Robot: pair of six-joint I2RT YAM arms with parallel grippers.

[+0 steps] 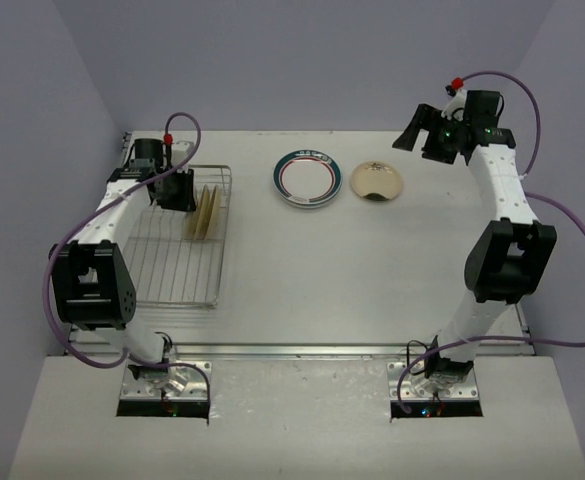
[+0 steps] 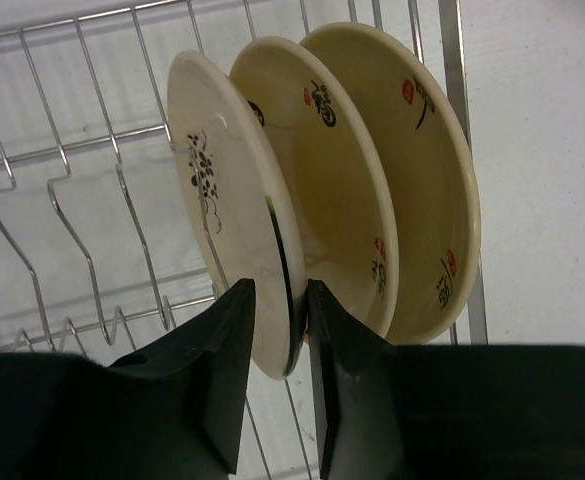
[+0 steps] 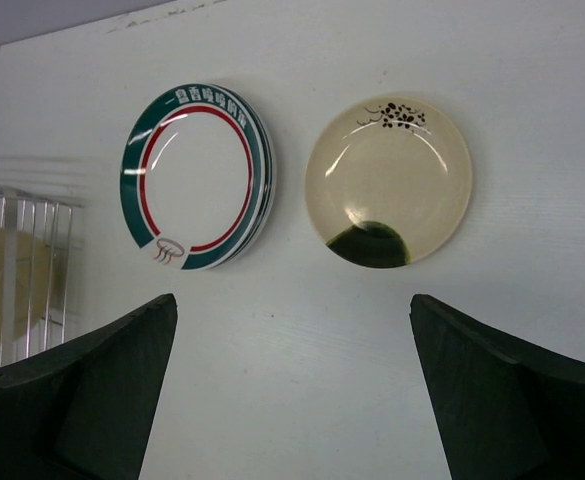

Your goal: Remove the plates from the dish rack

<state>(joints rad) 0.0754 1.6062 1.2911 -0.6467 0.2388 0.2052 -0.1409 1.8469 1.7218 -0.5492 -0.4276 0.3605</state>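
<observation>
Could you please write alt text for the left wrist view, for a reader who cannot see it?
The left gripper's two black fingers straddle the lower rim of the nearest of three cream round plates with dark painted motifs, standing on edge in a silver wire dish rack; whether they clamp it is unclear.

The dish rack (image 1: pixel 172 265) sits at the left of the surface (image 1: pixel 352 270). Three plates (image 1: pixel 205 212) stand in its far right corner. A flat plate (image 1: pixel 307 178) lies right of the rack, another plate (image 1: pixel 375 181) just right of that.
</observation>
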